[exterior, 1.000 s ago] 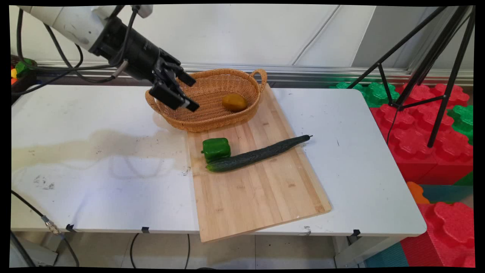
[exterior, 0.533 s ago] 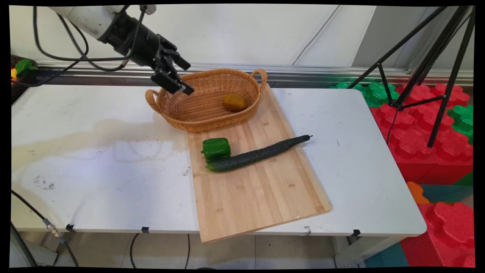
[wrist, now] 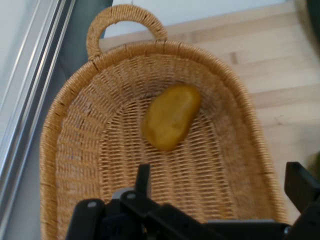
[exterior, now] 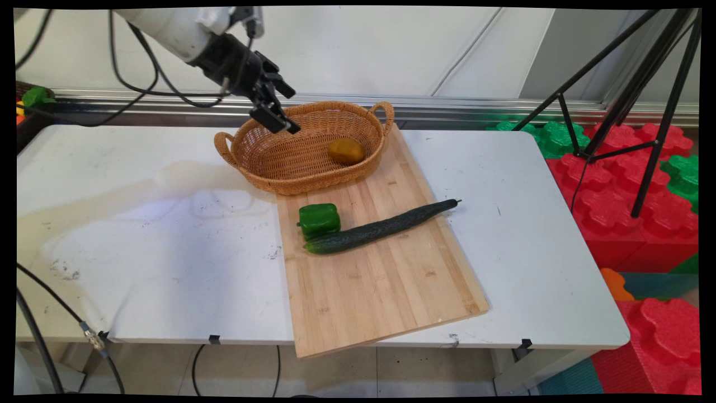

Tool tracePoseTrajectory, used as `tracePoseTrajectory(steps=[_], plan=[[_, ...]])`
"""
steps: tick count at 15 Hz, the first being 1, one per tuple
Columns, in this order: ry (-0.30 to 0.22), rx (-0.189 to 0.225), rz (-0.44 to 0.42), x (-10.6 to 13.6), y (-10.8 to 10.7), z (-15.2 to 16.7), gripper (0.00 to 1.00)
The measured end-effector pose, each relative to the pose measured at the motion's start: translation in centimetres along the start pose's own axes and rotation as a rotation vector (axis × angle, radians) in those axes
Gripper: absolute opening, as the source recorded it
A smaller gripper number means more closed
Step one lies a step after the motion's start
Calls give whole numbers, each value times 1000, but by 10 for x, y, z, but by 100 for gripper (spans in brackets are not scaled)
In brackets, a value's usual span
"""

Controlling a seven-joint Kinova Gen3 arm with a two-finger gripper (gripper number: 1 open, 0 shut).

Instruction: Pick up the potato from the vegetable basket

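My black gripper [exterior: 287, 107] hangs open and empty above the back left rim of a woven wicker basket [exterior: 302, 180]. A yellow-brown potato [exterior: 346, 151] lies inside the basket toward its right end, apart from the fingers. In the hand view the gripper [wrist: 222, 186] looks down into the basket [wrist: 65, 107], with the potato [wrist: 171, 116] lying ahead of the two spread fingertips. The basket stands on the far end of a wooden cutting board [exterior: 386, 285].
A green bell pepper [exterior: 319, 219] and a long dark cucumber [exterior: 380, 227] lie touching on the board in front of the basket. A black tripod [exterior: 643, 112] and red and green foam blocks [exterior: 632, 224] stand beyond the table's right edge. Black cables hang at the left.
The gripper has lowered from above the basket's left side and moved right and back, now over the basket's back left rim. It stayed open; potato, pepper and cucumber have not moved.
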Motion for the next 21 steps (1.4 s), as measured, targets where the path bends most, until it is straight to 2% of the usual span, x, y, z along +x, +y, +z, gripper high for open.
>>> tracePoseTrajectory(steps=[5, 14, 21], plan=[[-20, 3, 64, 5, -17, 47, 100], [-47, -63, 114, 9, -33, 130, 100], [-62, -80, 135, 10, -44, 168, 100]])
